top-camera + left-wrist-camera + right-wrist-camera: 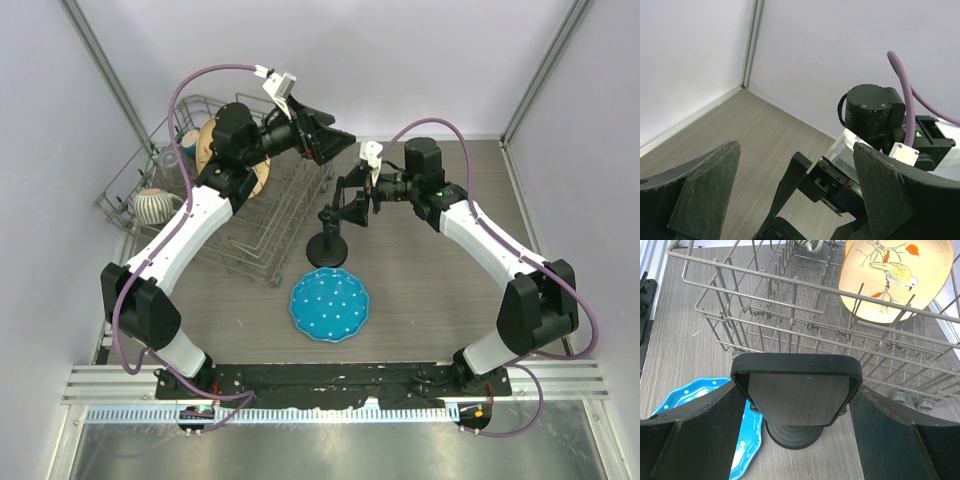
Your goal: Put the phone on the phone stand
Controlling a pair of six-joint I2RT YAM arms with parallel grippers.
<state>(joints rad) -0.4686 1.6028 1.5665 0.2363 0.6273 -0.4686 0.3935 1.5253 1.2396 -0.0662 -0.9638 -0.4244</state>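
The phone (797, 390), a black slab with a glossy face, sits between the fingers of my right gripper (796, 392), which is shut on its two long edges. It rests tilted on the phone stand, whose round base (792, 436) shows below it. From above, the right gripper (354, 198) holds the phone (346, 200) on the stand's top bracket. My left gripper (338, 138) is open and empty, just behind and above. In the left wrist view the gripper (796, 150) frames the phone's edge (790, 187).
A wire dish rack (250, 225) stands left of the stand, holding a bird-painted plate (890, 275) and a striped bowl (153, 205). A blue dotted plate (330, 305) lies just in front of the stand. Walls close the back and sides.
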